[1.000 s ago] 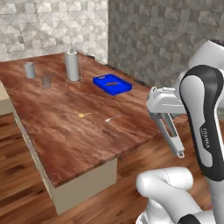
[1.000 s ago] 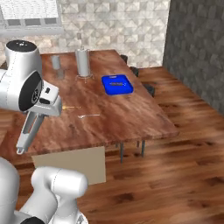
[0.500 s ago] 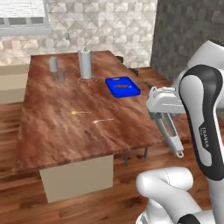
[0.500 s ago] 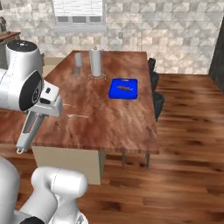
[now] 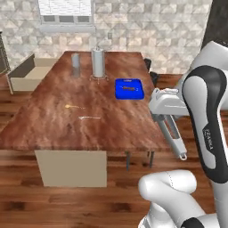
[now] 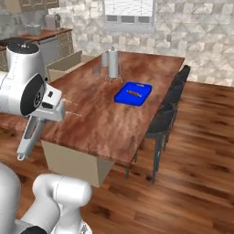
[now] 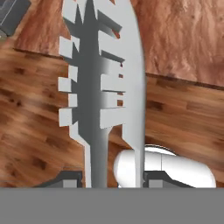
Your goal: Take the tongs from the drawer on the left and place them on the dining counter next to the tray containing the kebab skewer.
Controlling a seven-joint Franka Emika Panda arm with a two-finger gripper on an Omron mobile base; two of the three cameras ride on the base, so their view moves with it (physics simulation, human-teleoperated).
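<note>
**Tongs held off the desk's near corner**

The arm stands folded up beside the desk (image 5: pixel 102 120), its forearm upright and the hand turned down and outward over the wooden floor (image 6: pixel 192 183). The fingers (image 7: pixel 111 177) are closed on the tongs (image 5: pixel 173 136), which hang slanting down from the hand, their joined end lowest. In the hand view the tongs (image 7: pixel 103 87) run straight up from between the fingers, toothed along their inner edges, with the desk's edge crossing beyond them and floor below it.

Ahead of the fingers, well apart from them, the blue tray (image 5: pixel 129 88) lies flat on the desk toward its far side. The kebab skewer (image 5: pixel 129 88) lies inside the tray, about in the middle. Beyond the tray stand a tall grey canister (image 5: pixel 98 63) and a shorter grey cup (image 5: pixel 75 64). Two small thin items (image 5: pixel 82 112) lie on the bare wood, off to the side of the fingers and nearer than the tray. An open drawer (image 5: pixel 27 73) juts out past the desk's left side.
</note>
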